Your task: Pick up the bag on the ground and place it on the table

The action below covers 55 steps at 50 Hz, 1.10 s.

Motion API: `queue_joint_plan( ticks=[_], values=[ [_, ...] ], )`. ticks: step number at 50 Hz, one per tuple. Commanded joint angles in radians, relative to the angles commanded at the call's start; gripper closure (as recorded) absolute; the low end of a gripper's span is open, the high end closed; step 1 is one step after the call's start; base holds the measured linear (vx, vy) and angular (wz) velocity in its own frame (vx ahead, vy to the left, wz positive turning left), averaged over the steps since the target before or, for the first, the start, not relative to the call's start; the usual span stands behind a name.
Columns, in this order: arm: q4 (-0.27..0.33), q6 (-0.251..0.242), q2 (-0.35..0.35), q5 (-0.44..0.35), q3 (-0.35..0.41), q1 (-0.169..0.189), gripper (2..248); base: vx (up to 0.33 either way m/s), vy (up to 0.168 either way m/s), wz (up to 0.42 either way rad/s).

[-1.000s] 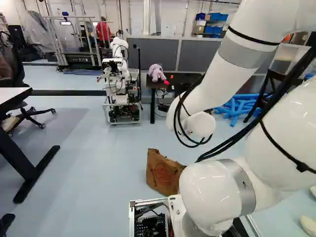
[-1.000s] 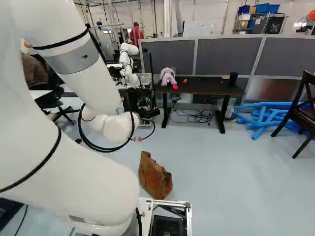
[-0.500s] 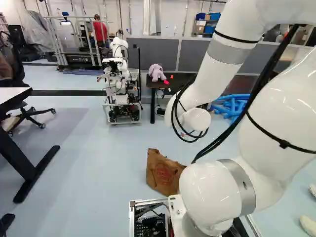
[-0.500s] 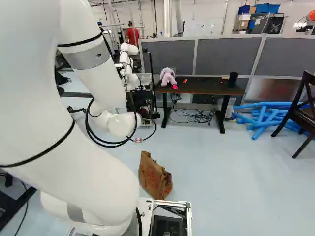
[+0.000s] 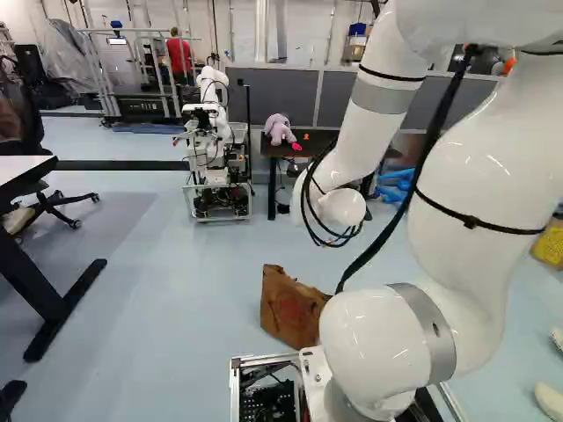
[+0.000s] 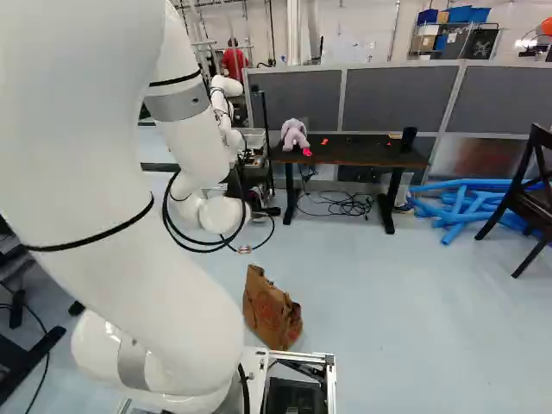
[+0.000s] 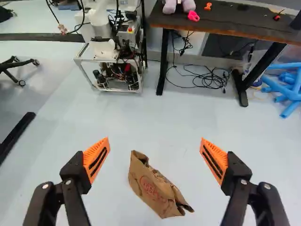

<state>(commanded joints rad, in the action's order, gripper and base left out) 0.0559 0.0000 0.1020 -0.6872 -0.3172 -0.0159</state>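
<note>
The brown paper bag [image 5: 290,308] stands on the floor just ahead of the base, and it shows near the foot of the right base view as well. In the wrist view, my gripper [image 7: 155,157] has its two orange-padded fingers spread wide with nothing held. The bag [image 7: 153,190] appears on the floor below, between the fingers and apart from both. Both base views have the gripper hidden behind the arm's white wrist. A dark-topped table [image 6: 354,153] stands farther ahead, by the grey partitions.
On the dark table are a lilac plush toy [image 6: 294,134] and small red items. Another robot [image 5: 211,149] stands beside it. Cables [image 7: 207,77] lie underneath, and blue tubes [image 6: 466,203] lie near a dark chair [image 6: 530,190]. A white-topped table [image 5: 22,171] is at the left of the left base view.
The arm's wrist has moved lower, shifting leftward in the left base view and rightward in the right one. Bag and base have stayed put.
</note>
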Motion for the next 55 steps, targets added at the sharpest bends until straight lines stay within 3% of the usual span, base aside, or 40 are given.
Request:
queue_joint_plan(
  ticks=[26,55],
  values=[
    [0.048,0.000,0.145,0.087,-0.081,0.000,3,0.000,0.000,0.000],
    [0.160,0.000,0.298,0.184,-0.171,0.009,3,0.000,0.000,0.000]
  ],
)
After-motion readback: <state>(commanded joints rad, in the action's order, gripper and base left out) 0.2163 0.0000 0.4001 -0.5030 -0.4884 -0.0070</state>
